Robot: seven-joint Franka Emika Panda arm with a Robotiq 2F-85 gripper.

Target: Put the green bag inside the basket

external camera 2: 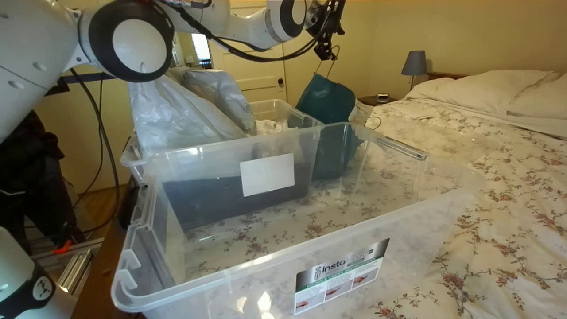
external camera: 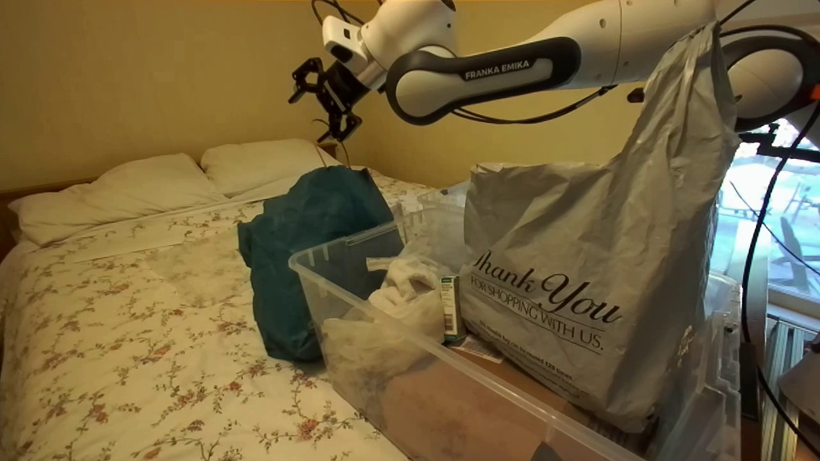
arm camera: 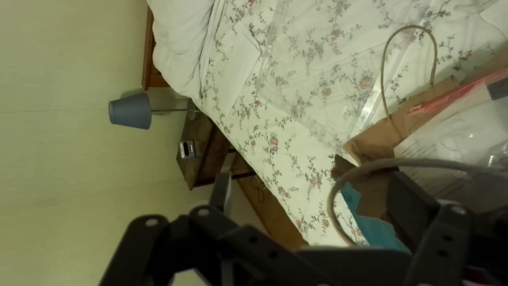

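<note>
The green bag (external camera: 295, 256), teal and floppy, is upright beside the clear plastic basket (external camera: 410, 320), outside its end wall. In an exterior view, a second clear basket (external camera 2: 274, 261) stands nearer, and the green bag (external camera 2: 325, 99) shows beyond its far corner. My gripper (external camera: 307, 119) is above the bag with its jaws wide apart. A thin cord handle (external camera 2: 332, 66) runs from the bag up to it. In the wrist view the cord (arm camera: 337, 214) loops round one finger (arm camera: 412, 206), unclamped; the other handle (arm camera: 434, 59) sticks up loose. I cannot tell whether the bag's bottom touches the bed.
A tall grey "Thank You" bag (external camera: 576, 256), a white plastic bundle (external camera: 403, 288) and a small carton (external camera: 451, 314) fill one basket. Around them spreads the floral bed (external camera: 160, 352) with pillows (external camera: 256, 163). A lamp (arm camera: 133, 111) stands past the bed. Someone's dark-clothed legs (external camera 2: 35, 177) show.
</note>
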